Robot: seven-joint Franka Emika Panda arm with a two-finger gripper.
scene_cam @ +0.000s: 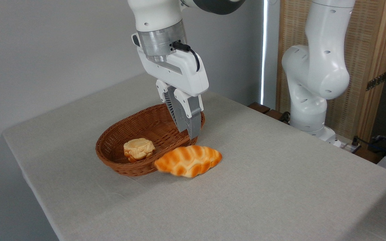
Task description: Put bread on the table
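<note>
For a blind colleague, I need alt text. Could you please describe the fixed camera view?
A braided orange bread lies on the grey cloth table, just outside a brown wicker basket holding a small pale bun. A white robot arm's gripper hangs just above the bread, jaws close together, not gripping it.

Long braided golden-orange loaf, ridged lobes with paler stripes, tapered ends. Lies on its side on cloth, outside wicker basket, long axis running left-low to right-high. Left end slightly blurred, just beside basket's near rim; contact there unclear.

Large rectangular table under plain light grey-beige cloth, surface flat, faint weave. Loaf sits near its middle, well away from table edges.
</note>
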